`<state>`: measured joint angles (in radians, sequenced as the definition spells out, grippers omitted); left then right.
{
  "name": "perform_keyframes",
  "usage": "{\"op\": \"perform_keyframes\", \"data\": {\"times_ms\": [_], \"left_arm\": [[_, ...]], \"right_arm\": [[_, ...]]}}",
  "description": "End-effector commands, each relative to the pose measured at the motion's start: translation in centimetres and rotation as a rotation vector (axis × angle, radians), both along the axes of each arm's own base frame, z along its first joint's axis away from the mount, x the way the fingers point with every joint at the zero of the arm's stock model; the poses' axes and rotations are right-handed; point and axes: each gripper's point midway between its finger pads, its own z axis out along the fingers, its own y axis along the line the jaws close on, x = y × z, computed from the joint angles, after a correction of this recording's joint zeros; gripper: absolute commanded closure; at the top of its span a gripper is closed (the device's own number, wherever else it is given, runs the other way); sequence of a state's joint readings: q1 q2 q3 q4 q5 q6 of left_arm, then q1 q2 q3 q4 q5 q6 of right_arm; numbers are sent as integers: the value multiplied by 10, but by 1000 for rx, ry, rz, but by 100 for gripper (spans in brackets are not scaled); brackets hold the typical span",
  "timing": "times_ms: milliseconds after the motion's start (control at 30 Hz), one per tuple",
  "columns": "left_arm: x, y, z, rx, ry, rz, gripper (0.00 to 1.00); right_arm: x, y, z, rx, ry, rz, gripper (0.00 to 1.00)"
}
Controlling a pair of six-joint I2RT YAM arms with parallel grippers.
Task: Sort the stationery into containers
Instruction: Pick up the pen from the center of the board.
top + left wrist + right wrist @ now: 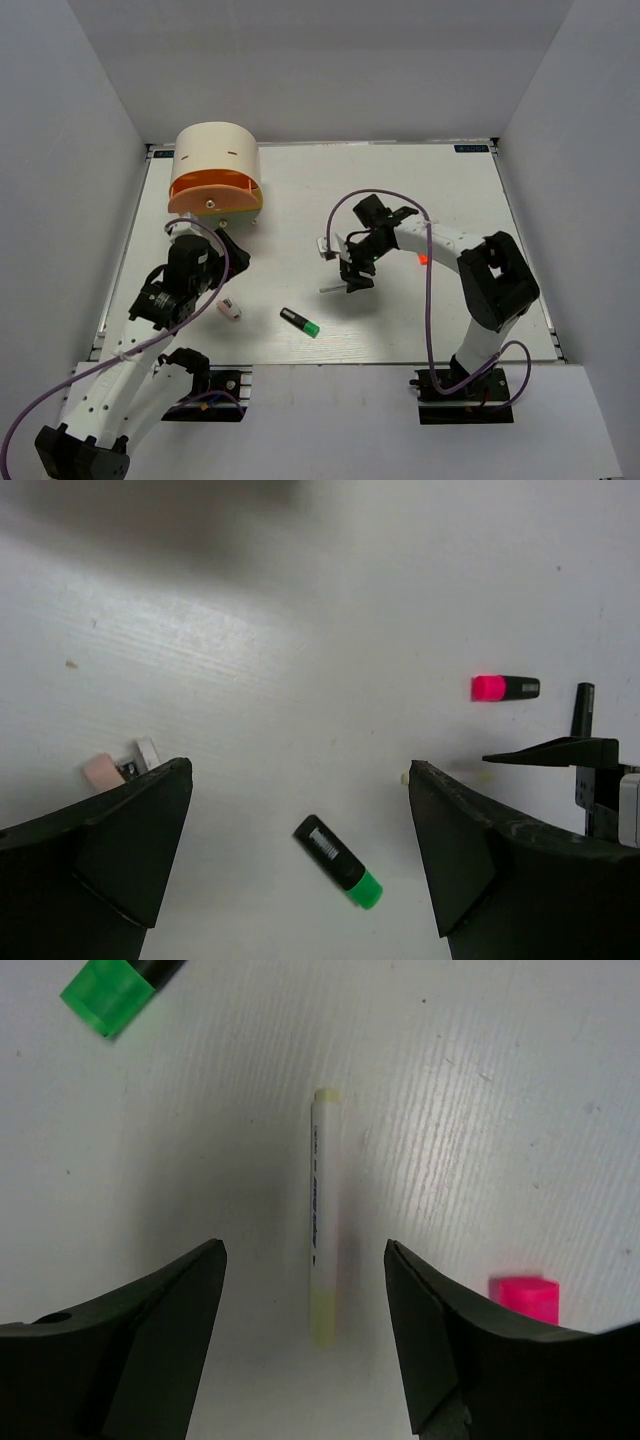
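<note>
Left pincer (300, 776): spread wide and holding nothing, above bare tabletop (400, 180) in front of the organizer.
Right pincer (304, 1250): spread, one dark finger on each side of a pen, neither finger seen touching it.
Pen (320, 1225): thin and white with pale yellow ends, lying flat on the tabletop, running lengthwise down the gap between the right fingers.
Green-capped highlighter (338, 863): stubby and black, lying flat near the middle of the tabletop's near edge, between the two arms. In the left wrist view it sits between the left fingers, clear of both.
Pink-capped highlighter (505, 688): stubby and black, lying flat just beside the right pincer, apart from the pen.
Eraser (110, 768): small, white and pink, on the tabletop just beside the left arm, partly hidden by a left finger in the wrist view.
Organizer (215, 165): large cream drum at the far left of the tabletop, beyond the left pincer.
Orange drawer (210, 190): at the drum's base, facing the arms, with a small knob below it.
</note>
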<state>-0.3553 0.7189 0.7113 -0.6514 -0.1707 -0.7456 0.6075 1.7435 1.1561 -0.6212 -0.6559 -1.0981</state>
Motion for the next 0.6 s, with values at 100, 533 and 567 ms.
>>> {"op": "perform_keyframes", "data": {"times_ms": [100, 533, 567], "left_arm": [[-15, 2, -24, -77, 67, 67, 1], [-12, 1, -32, -75, 87, 75, 1], [-10, 0, -30, -78, 79, 75, 1]], "right_arm": [[6, 12, -10, -73, -72, 5, 35], [20, 18, -44, -196, -160, -90, 53], [20, 16, -46, -211, -166, -98, 55]]}}
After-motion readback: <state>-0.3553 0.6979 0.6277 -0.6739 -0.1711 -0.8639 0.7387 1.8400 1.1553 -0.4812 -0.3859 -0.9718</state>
